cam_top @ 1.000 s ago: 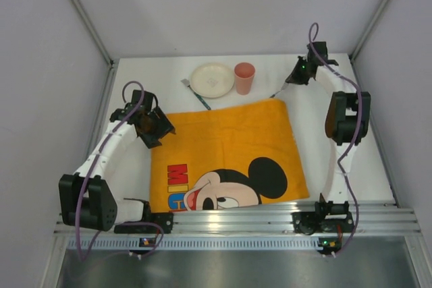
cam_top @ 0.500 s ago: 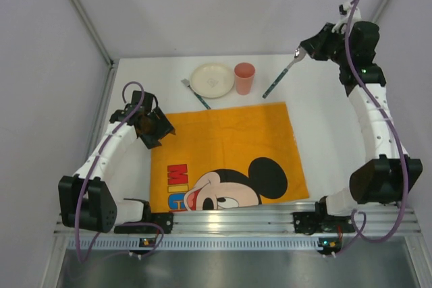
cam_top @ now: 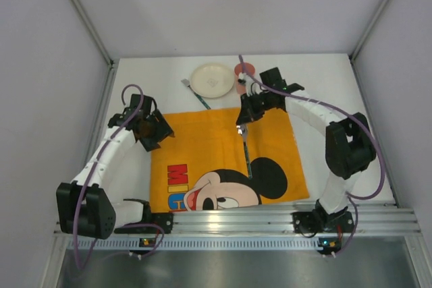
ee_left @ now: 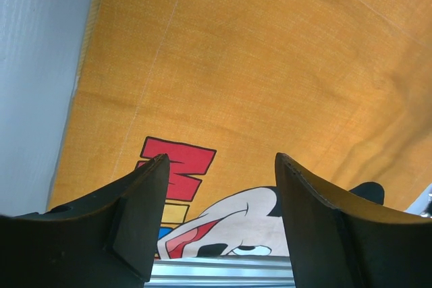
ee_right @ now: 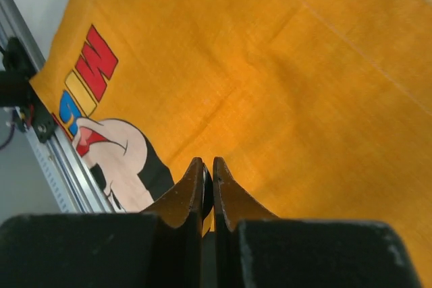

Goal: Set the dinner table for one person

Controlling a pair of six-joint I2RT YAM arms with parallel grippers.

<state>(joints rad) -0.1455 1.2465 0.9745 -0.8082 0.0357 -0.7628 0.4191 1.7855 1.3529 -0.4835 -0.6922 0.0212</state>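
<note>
Jaws of the left gripper (ee_left: 219,166) stand spread and empty, low over the left edge of the orange cloth (cam_top: 202,139). Farther back on the bare dinner table (cam_top: 155,72) lie a fork (cam_top: 196,94), then a pale plate (cam_top: 212,79), then a pink cup (cam_top: 246,70) half hidden behind the right arm. The right gripper (cam_top: 244,118) is clenched on a teal-handled utensil (cam_top: 248,156) at its far end. The utensil's long axis runs near-far, trailing toward the near side over the cloth, right of middle. Whether its tip touches the fabric I cannot tell. The right arm alone is placed to set it down. The cloth lies flat and open on both sides, so there seems room to lay it lengthwise.
</note>
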